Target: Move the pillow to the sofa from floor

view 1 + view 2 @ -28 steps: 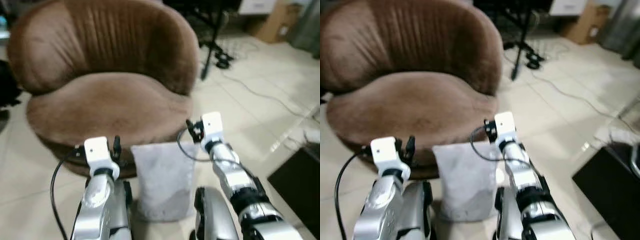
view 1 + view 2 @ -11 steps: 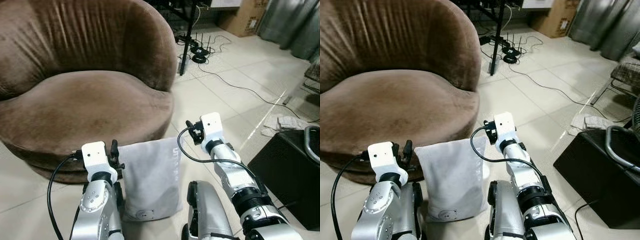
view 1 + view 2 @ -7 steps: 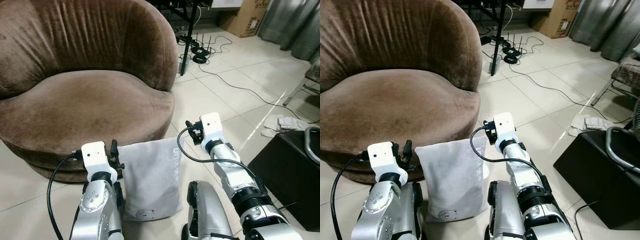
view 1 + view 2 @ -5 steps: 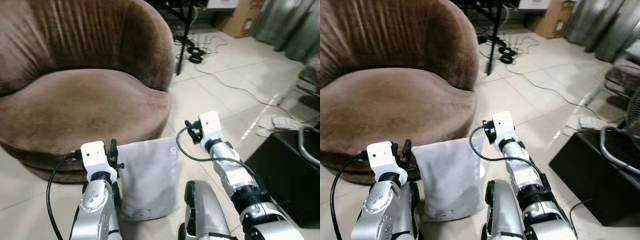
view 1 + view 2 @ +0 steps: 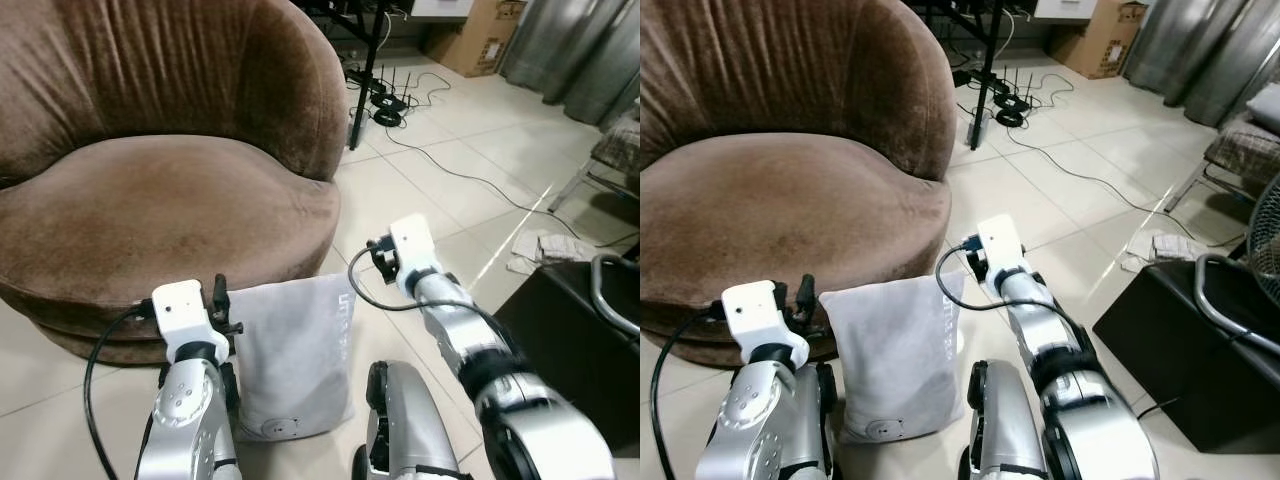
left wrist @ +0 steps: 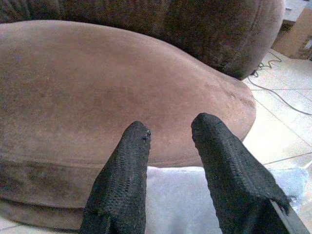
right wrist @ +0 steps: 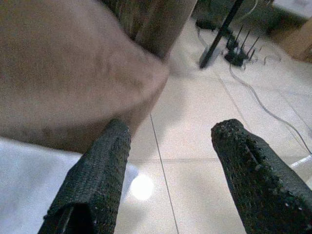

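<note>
A grey pillow (image 5: 294, 355) is standing upright on the tiled floor (image 5: 430, 190) in the lower middle of the frame, leaning against the front edge of a round brown sofa (image 5: 160, 215) that is taking up the upper left. The pillow is sitting between the robot's two silver arms.

The left gripper (image 6: 170, 129) is hovering just beside the pillow's upper left corner, its two black fingers (image 6: 124, 170) spread with a gap between them and nothing caught there; in its wrist view the sofa seat is lying ahead and the pillow's top edge is showing just below the fingers. The right gripper (image 7: 170, 134) is reaching toward the pillow's upper right corner with its fingers (image 7: 100, 168) wide apart and empty.

Black cables (image 5: 440, 165) are trailing across the floor in the upper right.
</note>
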`<state>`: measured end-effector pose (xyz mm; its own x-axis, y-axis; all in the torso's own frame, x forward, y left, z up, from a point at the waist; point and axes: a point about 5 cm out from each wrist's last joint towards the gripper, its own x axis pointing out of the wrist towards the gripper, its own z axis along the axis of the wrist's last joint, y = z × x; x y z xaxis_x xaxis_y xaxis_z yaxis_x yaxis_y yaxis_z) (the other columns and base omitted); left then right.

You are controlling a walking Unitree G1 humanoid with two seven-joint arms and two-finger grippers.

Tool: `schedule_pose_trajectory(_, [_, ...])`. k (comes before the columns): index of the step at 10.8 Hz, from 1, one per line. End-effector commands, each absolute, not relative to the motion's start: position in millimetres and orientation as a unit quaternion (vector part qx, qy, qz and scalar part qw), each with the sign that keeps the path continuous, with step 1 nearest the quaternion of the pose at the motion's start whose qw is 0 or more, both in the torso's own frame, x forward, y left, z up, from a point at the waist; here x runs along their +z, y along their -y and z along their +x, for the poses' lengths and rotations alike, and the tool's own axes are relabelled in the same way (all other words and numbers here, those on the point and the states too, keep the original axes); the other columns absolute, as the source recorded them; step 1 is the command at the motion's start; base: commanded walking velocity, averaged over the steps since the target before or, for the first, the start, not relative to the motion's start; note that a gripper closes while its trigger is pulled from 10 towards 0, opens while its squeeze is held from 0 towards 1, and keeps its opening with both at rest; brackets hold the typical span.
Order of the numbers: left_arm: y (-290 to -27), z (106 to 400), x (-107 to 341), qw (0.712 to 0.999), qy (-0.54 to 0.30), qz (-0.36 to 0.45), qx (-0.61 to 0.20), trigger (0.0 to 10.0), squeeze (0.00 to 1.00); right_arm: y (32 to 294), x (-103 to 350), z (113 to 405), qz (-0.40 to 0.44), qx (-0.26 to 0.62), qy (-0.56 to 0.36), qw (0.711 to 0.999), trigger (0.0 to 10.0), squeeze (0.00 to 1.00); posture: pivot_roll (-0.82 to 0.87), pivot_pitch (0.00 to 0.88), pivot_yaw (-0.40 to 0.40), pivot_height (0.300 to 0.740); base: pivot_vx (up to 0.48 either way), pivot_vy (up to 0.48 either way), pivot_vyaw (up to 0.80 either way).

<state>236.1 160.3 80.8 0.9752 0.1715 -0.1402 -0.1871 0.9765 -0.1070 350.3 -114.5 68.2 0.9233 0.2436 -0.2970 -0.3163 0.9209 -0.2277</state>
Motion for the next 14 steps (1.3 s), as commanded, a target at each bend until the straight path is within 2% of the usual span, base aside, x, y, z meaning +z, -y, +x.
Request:
schedule_pose_trajectory(1, [-148, 235, 81, 0.991, -0.069, -0.075, 0.087, 10.0, 0.00, 117, 61, 348, -0.156, 0.145, -0.157, 0.964, 10.0, 0.00, 0.06, 0.025, -0.161, 0.485, 0.000, 0.000, 0.00])
schedule_pose_trajectory(5, [-142, 220, 79, 0.986, -0.074, -0.094, 0.117, 10.0, 0.00, 113, 38, 339, -0.238, 0.178, -0.247, 0.922, 10.0, 0.00, 0.10, 0.067, -0.237, 0.485, 0.000, 0.000, 0.00])
schedule_pose_trajectory(7, [-139, 209, 78, 0.982, -0.078, -0.103, 0.137, 10.0, 0.00, 121, 33, 336, -0.297, 0.195, -0.260, 0.898, 10.0, 0.00, 0.11, 0.110, -0.293, 0.485, 0.000, 0.000, 0.00])
schedule_pose_trajectory(8, [-137, 201, 77, 0.977, -0.083, -0.114, 0.157, 10.0, 0.00, 121, 30, 333, -0.349, 0.225, -0.261, 0.872, 10.0, 0.00, 0.11, 0.141, -0.328, 0.485, 0.000, 0.000, 0.00])
schedule_pose_trajectory(10, [-131, 189, 75, 0.972, -0.093, -0.126, 0.176, 10.0, 0.00, 124, 23, 328, -0.377, 0.242, -0.276, 0.850, 10.0, 0.00, 0.12, 0.192, -0.387, 0.485, 0.000, 0.000, 0.00])
schedule_pose_trajectory(11, [-128, 185, 75, 0.971, -0.098, -0.126, 0.181, 10.0, 0.00, 125, 20, 325, -0.388, 0.252, -0.282, 0.840, 10.0, 0.00, 0.12, 0.192, -0.387, 0.485, 0.000, 0.000, 0.00])
schedule_pose_trajectory(12, [-128, 182, 78, 0.971, -0.093, -0.124, 0.183, 10.0, 0.00, 129, 16, 322, -0.374, 0.248, -0.304, 0.840, 10.0, 0.00, 0.13, 0.211, -0.400, 0.485, 0.000, 0.000, 0.00])
schedule_pose_trajectory(13, [-128, 182, 81, 0.971, -0.091, -0.120, 0.183, 10.0, 0.00, 134, 22, 328, -0.370, 0.217, -0.298, 0.853, 10.0, 0.00, 0.13, 0.218, -0.400, 0.485, 0.000, 0.000, 0.00])
schedule_pose_trajectory(14, [-127, 181, 81, 0.971, -0.093, -0.121, 0.182, 10.0, 0.00, 128, 29, 334, -0.347, 0.212, -0.284, 0.868, 10.0, 0.00, 0.13, 0.222, -0.400, 0.485, 0.000, 0.000, 0.00])
